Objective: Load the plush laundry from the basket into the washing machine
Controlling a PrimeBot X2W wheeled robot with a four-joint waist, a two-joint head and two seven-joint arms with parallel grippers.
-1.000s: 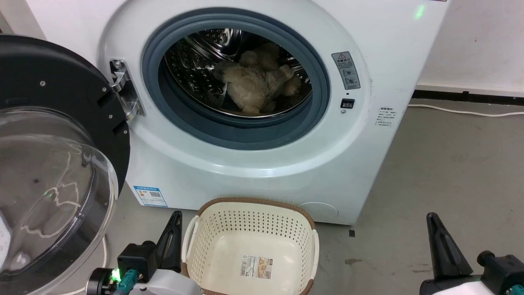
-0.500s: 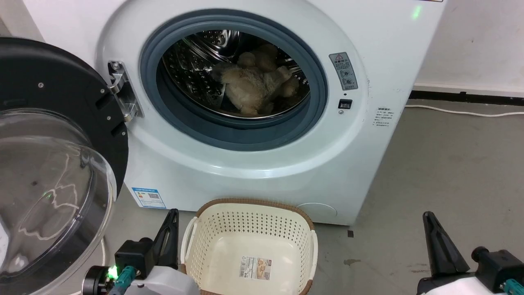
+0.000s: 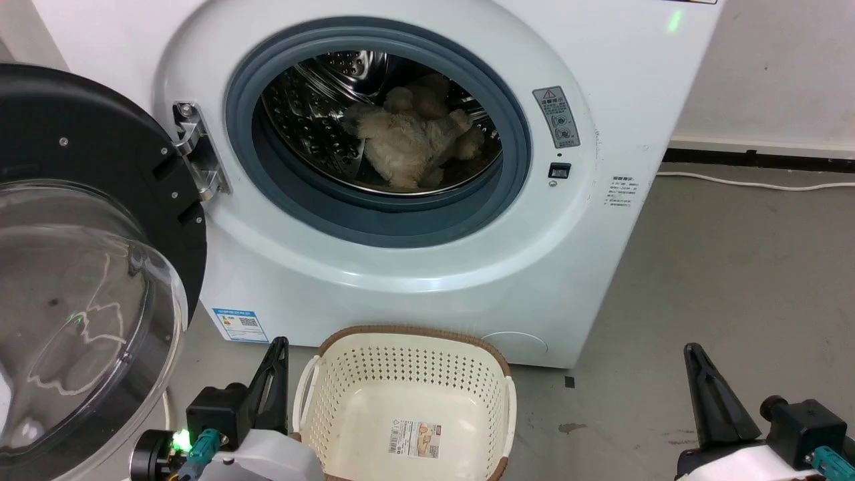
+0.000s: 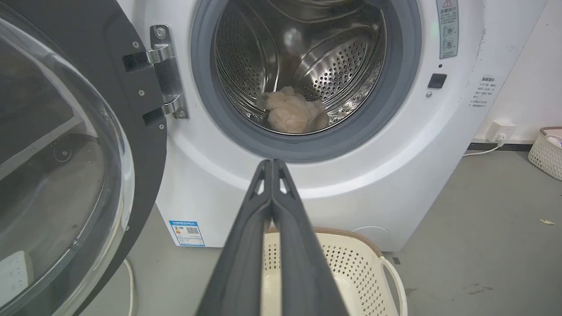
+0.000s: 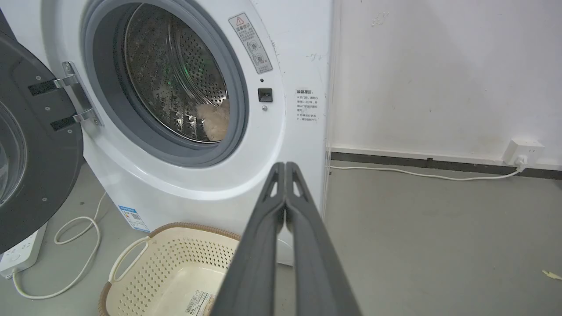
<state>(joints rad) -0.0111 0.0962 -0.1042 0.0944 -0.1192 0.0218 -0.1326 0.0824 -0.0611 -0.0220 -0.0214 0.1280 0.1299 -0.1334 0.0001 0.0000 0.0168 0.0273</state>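
Plush laundry (image 3: 409, 143), head view: lay inside the steel drum (image 3: 307, 113) of the washing machine (image 3: 427, 280), low in the drum, behind the grey gasket (image 3: 374, 224).
Door (image 3: 100, 133), head view: stood swung open at the left on its hinge (image 3: 197, 160), clear glass bowl toward the camera.
Basket (image 3: 407, 364), head view: stood on the floor (image 3: 735, 280) just in front of the washing machine, its label (image 3: 415, 438) showing on the bare bottom.
Left fingers (image 3: 272, 381), head view: at lower left, just beside the basket's left handle, pressed together.
Right fingers (image 3: 711, 401), head view: at lower right over the floor, well apart from the basket, pressed together.
Left wrist view, fingers: the left fingers met at their tips, pointing at the washing machine's front below the gasket.
Left wrist view, surroundings: the plush laundry sat at the drum's bottom; the basket's rim showed beneath the fingers; a second basket (image 4: 546, 151) stood at the right edge.
Right wrist view, fingers: the right fingers were closed tip to tip before the washing machine's right front edge.
Right wrist view, surroundings: part of the plush laundry peeked past the gasket; the basket sat at lower left; a white cable (image 5: 417, 174) ran along the floor to a wall socket (image 5: 522, 151); a power strip (image 5: 17, 259) lay at far left.
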